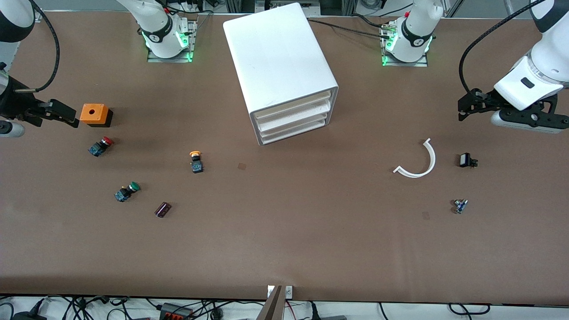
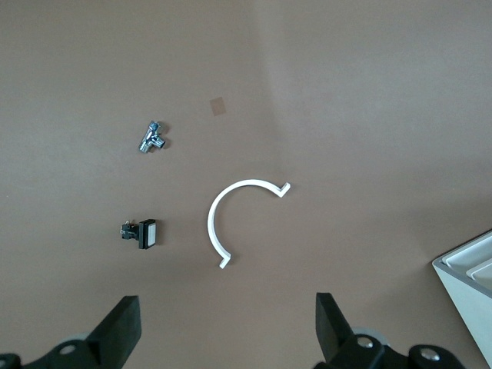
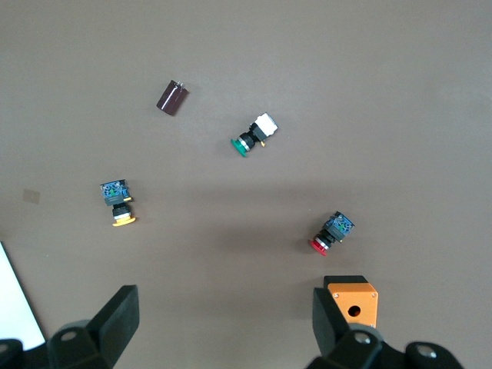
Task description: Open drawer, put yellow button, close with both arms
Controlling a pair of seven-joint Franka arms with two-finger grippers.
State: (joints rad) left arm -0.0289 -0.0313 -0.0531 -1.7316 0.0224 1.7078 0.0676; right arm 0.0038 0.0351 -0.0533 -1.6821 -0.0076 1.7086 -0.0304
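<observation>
**Brown tabletop under even light**

A matte brown tabletop point(image 1: 284, 240) fills nearly the whole scene, lit evenly with only soft shadows. Two small darker square patches point(image 1: 242, 166) mark its surface. Along its front edge, black cables point(image 1: 209, 309) trail over a pale floor, and metal framing point(image 1: 284, 4) stands along its top edge.

Both arms wait raised above the desk, the left gripper point(image 1: 462, 108) at the left arm's end and the right gripper point(image 1: 73, 116) at the right arm's end, each pointing straight down at the tabletop, jaws spread wide and holding nothing.
</observation>
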